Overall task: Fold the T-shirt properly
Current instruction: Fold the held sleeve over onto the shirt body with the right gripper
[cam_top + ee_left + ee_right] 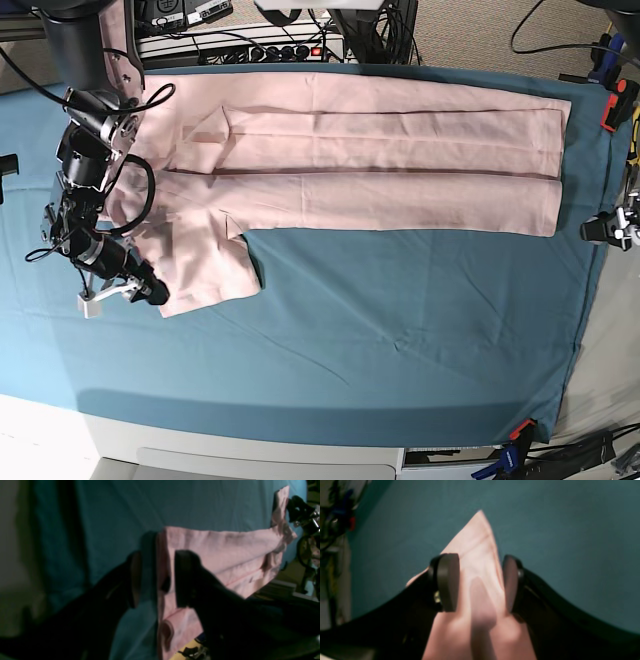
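Observation:
The pale pink T-shirt (400,150) lies flat along the back of the teal table cloth (400,330), folded into a long band, with one sleeve spread toward the front left. My right gripper (152,292) stands open at that sleeve's front corner. In the right wrist view its pads (447,582) flank the pointed pink corner (477,545). My left gripper (156,577) is open too: one finger is over the shirt's hem edge (225,547), the other over teal cloth. In the base view it shows only partly at the right edge (603,228), just off the hem.
Cables and a power strip (240,48) run behind the table's back edge. Orange clamps (612,100) hold the cloth at the right side, and another clamp (515,432) sits at the front right corner. The right arm's links (90,150) overlap the shirt's left end.

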Robot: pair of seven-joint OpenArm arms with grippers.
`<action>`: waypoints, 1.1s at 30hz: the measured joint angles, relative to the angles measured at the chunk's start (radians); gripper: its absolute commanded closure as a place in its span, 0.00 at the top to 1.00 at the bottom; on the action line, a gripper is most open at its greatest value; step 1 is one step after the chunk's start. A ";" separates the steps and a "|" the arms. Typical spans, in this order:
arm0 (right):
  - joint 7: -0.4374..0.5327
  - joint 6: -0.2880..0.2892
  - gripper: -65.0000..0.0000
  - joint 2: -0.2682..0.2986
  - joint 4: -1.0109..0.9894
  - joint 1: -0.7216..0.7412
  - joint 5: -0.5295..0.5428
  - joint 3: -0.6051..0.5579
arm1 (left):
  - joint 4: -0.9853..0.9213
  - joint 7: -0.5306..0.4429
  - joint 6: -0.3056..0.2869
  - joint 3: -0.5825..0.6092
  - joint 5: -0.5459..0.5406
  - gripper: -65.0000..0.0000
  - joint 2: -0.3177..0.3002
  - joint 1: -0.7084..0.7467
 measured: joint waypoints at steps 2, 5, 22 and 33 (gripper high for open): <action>-0.024 0.003 0.44 -0.009 0.000 0.000 0.010 0.000 | 0.000 0.000 0.000 0.000 0.000 0.36 0.003 0.000; -0.023 0.003 0.40 -0.012 0.000 0.000 0.009 0.000 | 0.000 0.000 0.000 0.000 0.000 0.36 0.002 0.000; -0.289 0.087 0.00 -0.012 0.142 -0.027 0.301 -0.001 | 0.000 0.000 0.000 0.000 0.000 0.36 0.002 0.000; -0.455 0.097 0.00 -0.011 0.736 -0.342 0.492 -0.003 | 0.000 0.001 0.000 0.000 0.000 0.36 0.002 0.000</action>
